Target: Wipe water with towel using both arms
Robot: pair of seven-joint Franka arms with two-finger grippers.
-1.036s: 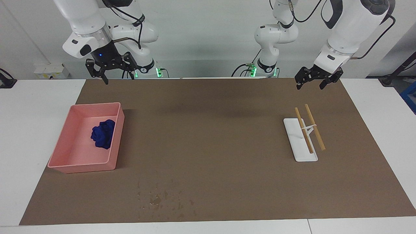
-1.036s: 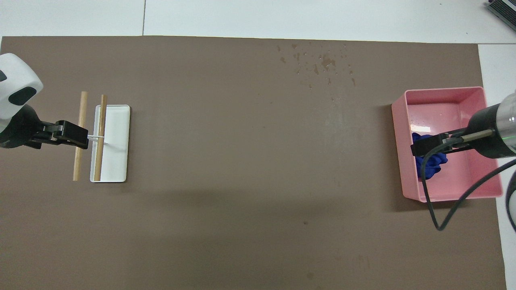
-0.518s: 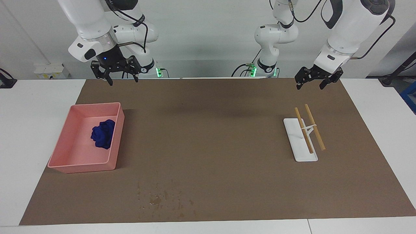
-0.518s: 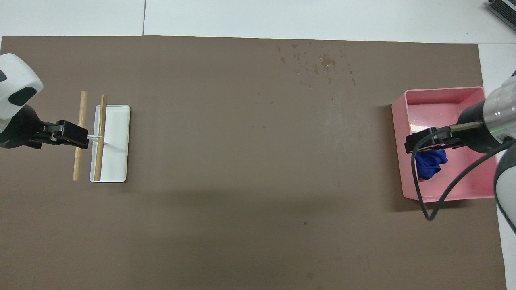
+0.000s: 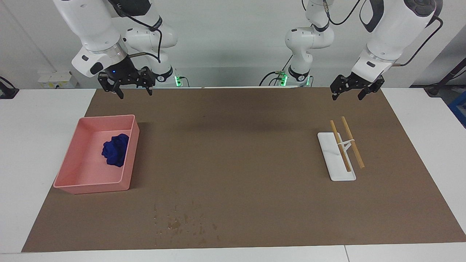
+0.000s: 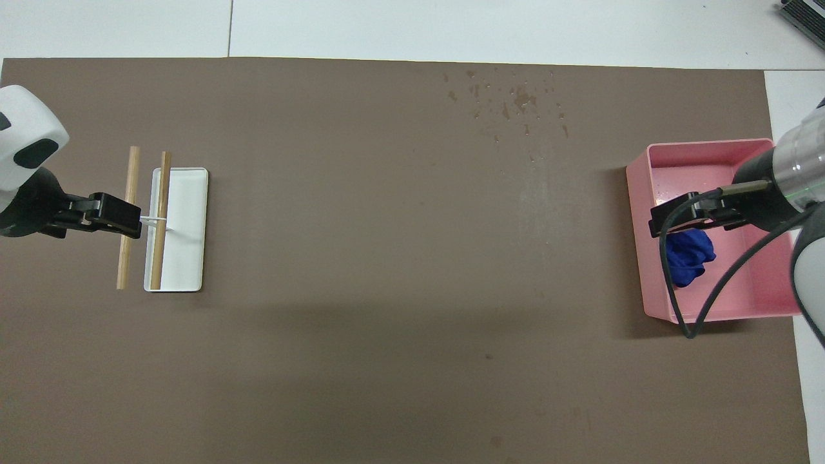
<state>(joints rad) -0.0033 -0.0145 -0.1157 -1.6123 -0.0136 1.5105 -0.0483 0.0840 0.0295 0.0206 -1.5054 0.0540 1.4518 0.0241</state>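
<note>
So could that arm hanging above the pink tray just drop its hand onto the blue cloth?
Probably yes. The right hand hangs open above the pink tray, and the towel lies uncovered in it with nothing over it.

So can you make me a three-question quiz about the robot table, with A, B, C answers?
1. Where is the towel?
A in the pink tray
B on the white stand
C on the water
2. How many wooden sticks lie on the white stand?
A one
B two
C four
3. The right pincer is:
A holding the towel
B open and empty
C pressing on the water

Answers: 1 A, the towel sits inside the tray. 2 B, two sticks show. 3 B, it hangs open in the air.
</note>
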